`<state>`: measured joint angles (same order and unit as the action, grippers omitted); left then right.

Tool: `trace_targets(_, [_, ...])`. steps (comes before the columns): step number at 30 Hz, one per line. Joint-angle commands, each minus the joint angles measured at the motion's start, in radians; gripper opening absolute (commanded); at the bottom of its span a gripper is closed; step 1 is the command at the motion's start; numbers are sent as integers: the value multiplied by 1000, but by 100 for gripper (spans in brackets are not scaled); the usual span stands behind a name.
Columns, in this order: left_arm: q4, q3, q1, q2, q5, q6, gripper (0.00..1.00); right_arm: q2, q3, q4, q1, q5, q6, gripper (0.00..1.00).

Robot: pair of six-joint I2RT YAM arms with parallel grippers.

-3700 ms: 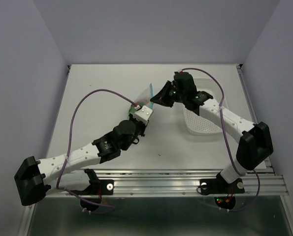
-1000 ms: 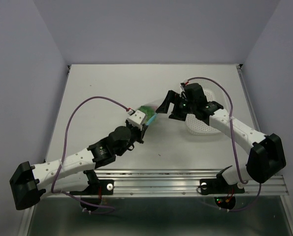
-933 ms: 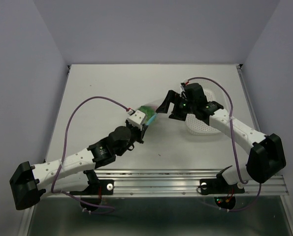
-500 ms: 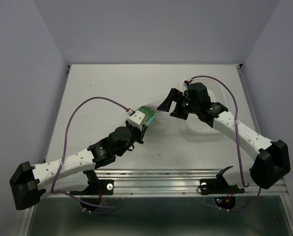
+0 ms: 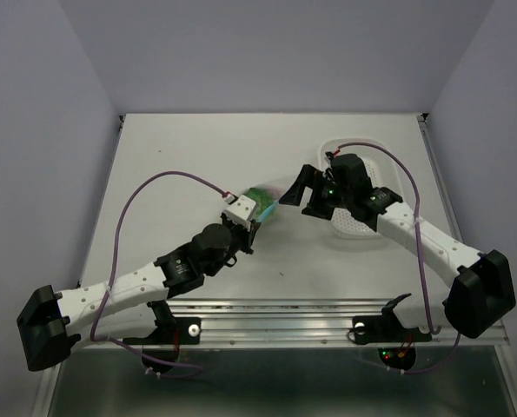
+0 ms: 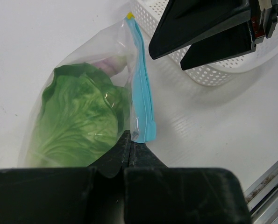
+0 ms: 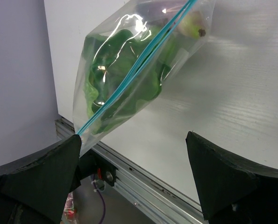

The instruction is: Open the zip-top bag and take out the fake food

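My left gripper (image 6: 129, 138) is shut on the zip-top bag (image 6: 89, 60), pinching its clear plastic at the near end of the blue zip strip (image 6: 141, 84). Inside lies the fake food: a green leafy piece (image 6: 78, 116) with a pale piece (image 6: 108, 65) behind it. In the top view the bag (image 5: 265, 195) hangs between the left gripper (image 5: 260, 208) and my right gripper (image 5: 293, 193). The right gripper (image 7: 133, 140) is open wide with nothing between its fingers. The bag (image 7: 139, 60) hangs ahead of it, one corner by its left finger (image 7: 59, 158); whether they touch I cannot tell.
A white perforated basket (image 5: 362, 222) sits on the table under the right arm, seen also in the left wrist view as the basket (image 6: 223, 74) behind the right gripper's fingers (image 6: 199, 28). The table's metal front rail (image 7: 143, 186) runs well in front of the bag.
The right gripper has backed off from the bag, to the right and front, and its elbow has swung right. The left arm and the bag have stayed still over the last second; the left gripper is still shut, but the right one has opened since the earliest picture.
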<state>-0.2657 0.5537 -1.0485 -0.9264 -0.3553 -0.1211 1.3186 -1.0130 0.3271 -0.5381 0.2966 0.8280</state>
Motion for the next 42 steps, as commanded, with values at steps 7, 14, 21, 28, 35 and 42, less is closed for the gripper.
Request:
trace_targets(7, [-50,0,-7,27,-17,-8,0,-7,5,-49,-6,10,6,100])
trace_targets(14, [-52,-3,-7,32,-16,-9,0,4,-4,-57,-6,2,6,100])
trace_targets(21, [-52,-6,-7,38,-16,-11,0,28,2,-68,-6,-2,8,100])
trace_targets(28, [-52,-8,-7,35,-11,-11,0,27,-9,-88,-6,-17,20,100])
trace_targets(35, [-55,-11,-7,37,-11,-11,0,2,-7,-86,-6,-44,26,100])
trace_targets(42, [-56,-12,-7,35,-14,-8,0,22,-9,-86,-6,-30,25,100])
